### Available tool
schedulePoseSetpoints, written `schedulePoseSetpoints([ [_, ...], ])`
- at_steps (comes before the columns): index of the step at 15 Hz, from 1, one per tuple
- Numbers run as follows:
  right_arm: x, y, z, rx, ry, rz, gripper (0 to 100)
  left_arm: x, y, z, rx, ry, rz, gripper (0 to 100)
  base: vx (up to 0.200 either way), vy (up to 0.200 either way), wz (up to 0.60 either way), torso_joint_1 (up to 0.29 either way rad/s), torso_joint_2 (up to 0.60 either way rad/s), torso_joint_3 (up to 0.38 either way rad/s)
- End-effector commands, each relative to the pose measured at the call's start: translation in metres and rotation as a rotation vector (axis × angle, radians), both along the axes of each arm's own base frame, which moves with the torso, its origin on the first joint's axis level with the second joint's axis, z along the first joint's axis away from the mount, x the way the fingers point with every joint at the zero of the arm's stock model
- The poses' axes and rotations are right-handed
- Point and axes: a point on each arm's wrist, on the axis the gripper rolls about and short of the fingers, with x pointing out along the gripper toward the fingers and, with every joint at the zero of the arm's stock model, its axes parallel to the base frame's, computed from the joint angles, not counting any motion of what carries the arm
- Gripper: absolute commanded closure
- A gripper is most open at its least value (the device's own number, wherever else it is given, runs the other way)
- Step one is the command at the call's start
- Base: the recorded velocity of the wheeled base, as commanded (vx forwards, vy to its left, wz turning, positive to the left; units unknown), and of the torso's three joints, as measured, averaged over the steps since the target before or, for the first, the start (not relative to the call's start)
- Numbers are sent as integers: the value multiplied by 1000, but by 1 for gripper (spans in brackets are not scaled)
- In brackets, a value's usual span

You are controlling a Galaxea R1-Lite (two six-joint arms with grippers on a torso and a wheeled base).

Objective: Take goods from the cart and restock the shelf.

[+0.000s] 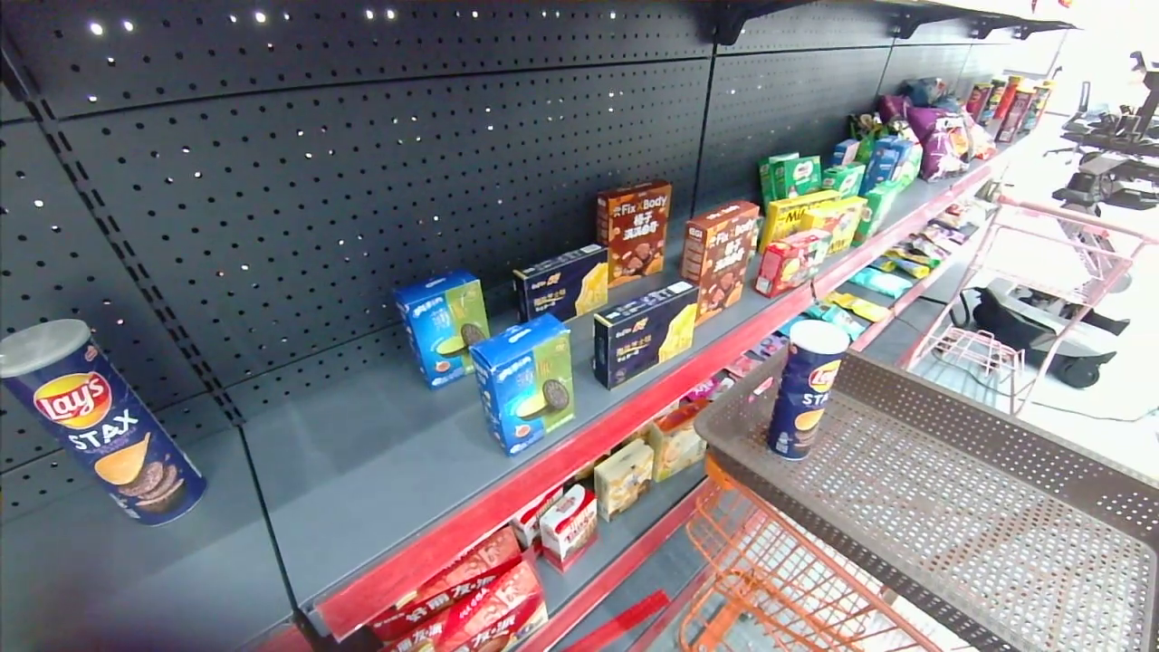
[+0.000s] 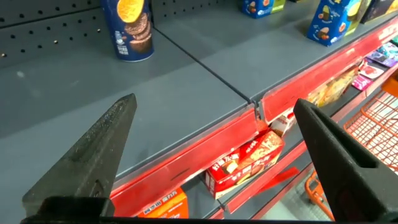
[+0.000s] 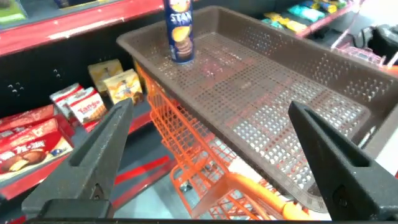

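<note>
A blue chip can (image 1: 100, 421) stands slightly tilted at the left end of the grey shelf (image 1: 362, 453); it also appears as the chip can (image 2: 130, 28) beyond my left gripper (image 2: 214, 155). That gripper hangs open and empty over the shelf's front edge (image 2: 205, 143). A second blue chip can (image 1: 806, 389) stands upright in the left corner of the cart's brown perforated tray (image 1: 951, 489). My right gripper (image 3: 211, 158) is open and empty, some way short of that can (image 3: 180, 31) and above the tray (image 3: 280, 93).
Blue, dark and brown snack boxes (image 1: 525, 380) stand in rows mid-shelf, with more goods farther right. The red-edged lower shelf (image 1: 561, 525) holds packets. An orange wire basket (image 1: 770, 580) sits under the tray. A pink cart (image 1: 1041, 290) stands beyond.
</note>
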Motion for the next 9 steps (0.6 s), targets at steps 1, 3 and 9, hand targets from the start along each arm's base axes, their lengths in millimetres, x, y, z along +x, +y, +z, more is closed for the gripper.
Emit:
schedulePoseSetpoints([
  [1, 18, -1, 52, -8, 85, -64, 0, 0, 0, 0, -1, -1, 0, 0, 0, 0, 0, 0, 0, 0],
  [3, 27, -3, 71, -14, 109, -182, 0, 0, 0, 0, -1, -1, 0, 0, 0, 0, 0, 0, 0, 0],
  [9, 37, -3, 80, -13, 148, -142, 0, 0, 0, 0, -1, 1, 0, 0, 0, 0, 0, 0, 0, 0],
])
